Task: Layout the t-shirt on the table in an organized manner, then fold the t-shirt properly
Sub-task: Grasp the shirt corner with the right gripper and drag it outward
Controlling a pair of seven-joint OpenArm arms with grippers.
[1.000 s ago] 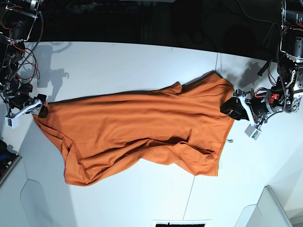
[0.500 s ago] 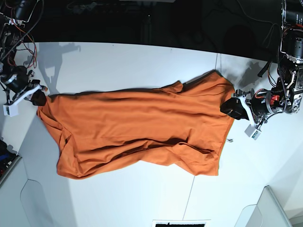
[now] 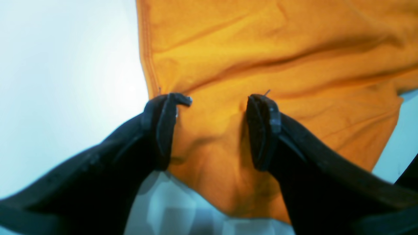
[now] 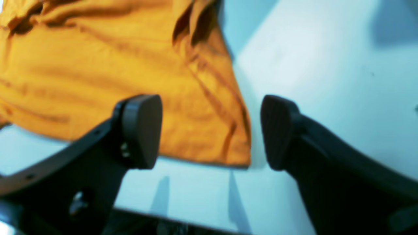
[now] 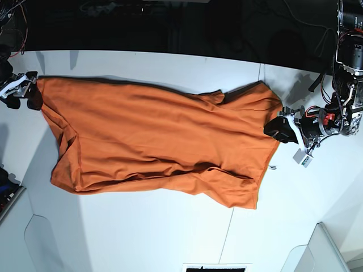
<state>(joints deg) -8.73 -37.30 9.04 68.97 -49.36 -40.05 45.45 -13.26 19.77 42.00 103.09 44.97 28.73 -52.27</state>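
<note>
Table [image 5: 170, 238] first: a broad white top with a thin dark seam [image 5: 226, 238] running across it, far larger than anything on it.

On it lies the t-shirt [image 5: 159, 141], plain orange, drawn out into a long band. Its long axis runs side to side across the base view, from one arm to the other. It is spread but not flat. Folds cross the middle, the lower edge wavers, and one flap is turned over near the upper edge.

At the end of the shirt on the base view's right sits the left gripper [image 5: 279, 129], right at the cloth's edge. In its wrist view the jaws stand well apart with orange fabric lying loose in the gap, not pinched.

At the other end, the right gripper [image 5: 28, 95] is at the shirt's upper corner. Its wrist view shows the jaws spread wide, clasping nothing. The corner of the cloth lies on the table just ahead, between the line of the pads.

Each arm is thus nearest its own end, and the garment stretches away from each gripper towards the other. Squaring the shirt would likely call for pulls across that axis.

No label, brand or writing can be read in any view.
</note>
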